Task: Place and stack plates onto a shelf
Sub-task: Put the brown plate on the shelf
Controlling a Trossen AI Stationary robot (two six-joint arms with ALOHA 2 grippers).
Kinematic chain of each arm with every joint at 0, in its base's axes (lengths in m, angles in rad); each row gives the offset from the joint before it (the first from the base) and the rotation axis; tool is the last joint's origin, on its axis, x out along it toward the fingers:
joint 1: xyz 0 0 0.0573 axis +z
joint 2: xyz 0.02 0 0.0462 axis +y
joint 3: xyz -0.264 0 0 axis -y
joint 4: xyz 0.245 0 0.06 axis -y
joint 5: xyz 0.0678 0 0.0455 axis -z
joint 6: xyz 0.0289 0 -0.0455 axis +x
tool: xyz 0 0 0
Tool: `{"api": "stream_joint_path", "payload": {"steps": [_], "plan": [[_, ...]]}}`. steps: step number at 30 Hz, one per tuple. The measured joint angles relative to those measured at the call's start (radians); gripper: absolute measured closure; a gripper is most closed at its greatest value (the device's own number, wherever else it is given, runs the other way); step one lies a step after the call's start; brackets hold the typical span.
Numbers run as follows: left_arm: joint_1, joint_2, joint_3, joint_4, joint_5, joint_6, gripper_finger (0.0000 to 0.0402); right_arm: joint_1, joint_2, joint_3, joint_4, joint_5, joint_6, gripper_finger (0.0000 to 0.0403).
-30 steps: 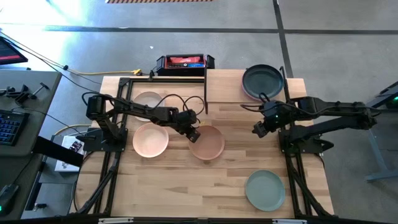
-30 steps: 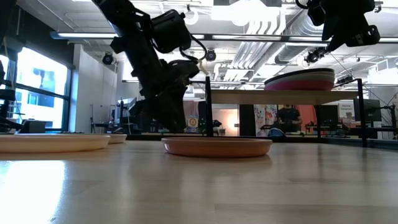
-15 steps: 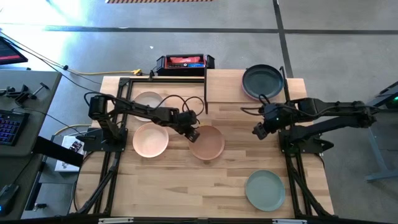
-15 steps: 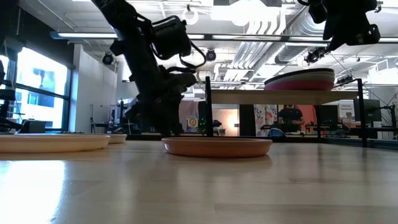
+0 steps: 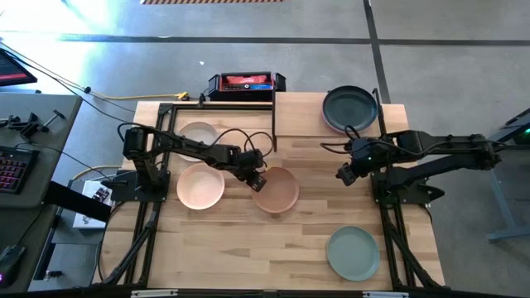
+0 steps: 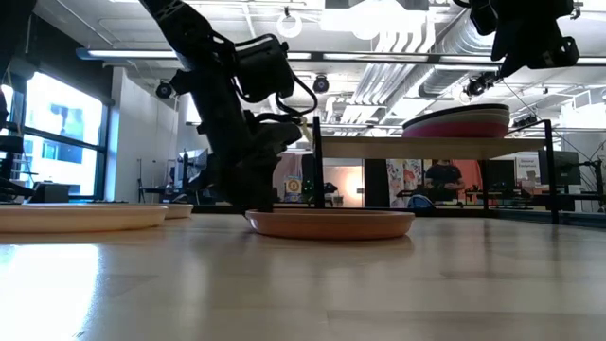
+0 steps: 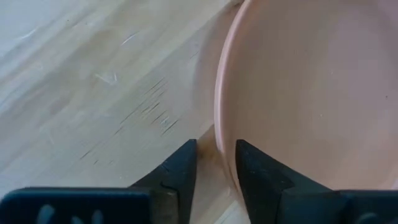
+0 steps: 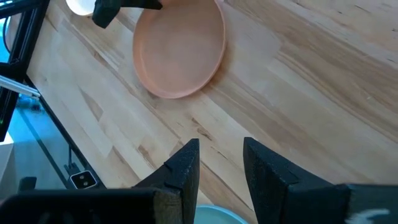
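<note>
Left wrist view: left gripper parted astride salmon plate rim; no legible writing.

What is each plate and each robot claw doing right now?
Left gripper: fingers apart, straddling the salmon plate's rim.
Salmon plate: flat on the table, not lifted.
Peach plate: lying on the table.
Cream plate: on the table, partly under the left arm.
Pale green plate: on the table, alone.
Dark slate plate: top of the stack on the shelf.
Right gripper: open, empty, above the table.
</note>
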Motion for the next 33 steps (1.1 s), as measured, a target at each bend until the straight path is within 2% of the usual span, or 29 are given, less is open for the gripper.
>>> {"api": "stream_joint_path", "payload": {"steps": [8,16,23,33], "plan": [[-0.009,0.000,0.000,0.003,0.001,0.051,0.0393,0.000,0.000,0.000,0.000,0.026,0.001,0.0299],[-0.028,-0.016,-0.001,0.026,0.002,0.051,0.0398,0.000,0.000,0.000,0.000,0.027,0.001,0.0299],[-0.031,-0.097,0.056,0.011,-0.005,0.081,0.0399,0.000,0.000,0.000,0.002,0.027,0.000,0.0299],[0.044,-0.203,0.242,-0.070,-0.147,0.236,0.0400,0.000,0.000,0.000,0.003,0.027,0.003,0.0299]]}}
